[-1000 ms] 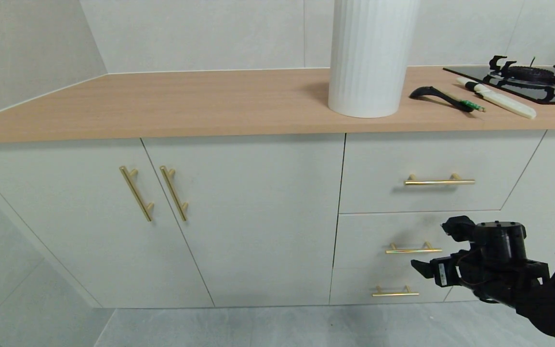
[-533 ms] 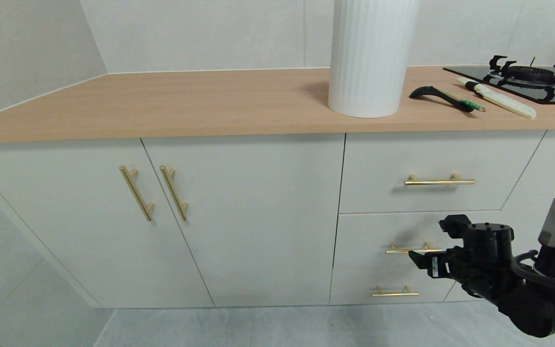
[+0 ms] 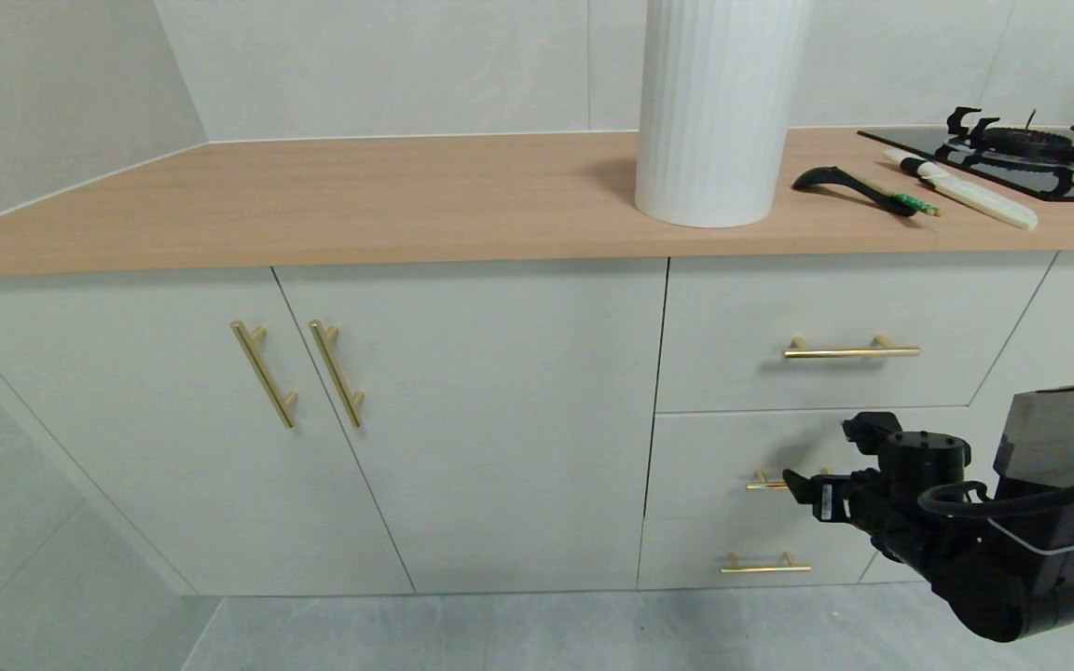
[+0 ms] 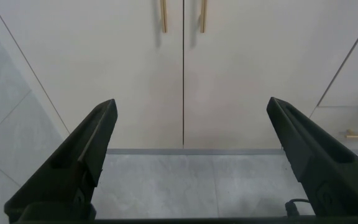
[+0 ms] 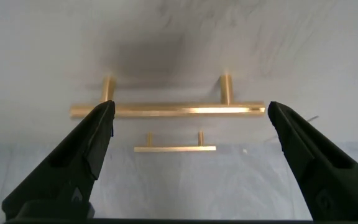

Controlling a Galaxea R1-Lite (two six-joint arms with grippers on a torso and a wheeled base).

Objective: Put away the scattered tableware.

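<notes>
Facing the middle drawer's handle (image 5: 166, 111), your right hand (image 5: 189, 107) is spread wide and holds nothing. The gold bar spans the gap just ahead of its fingers, not yet gripped. I'd judge you're at the drawer-opening step: ease forward until the fingers straddle the bar, close, then pull straight out.

Your left hand (image 4: 191, 106), equally wide and empty, faces the cabinet doors (image 4: 241, 74). All three drawers (image 3: 873, 308) are shut, so you can't tell their contents.

The tableware, a black ladle (image 3: 849, 186) and a long white utensil (image 3: 961, 191), lies toward the worktop's (image 3: 360, 200) right end, between a tall white ribbed canister (image 3: 714, 112) and the hob (image 3: 1022, 154).
</notes>
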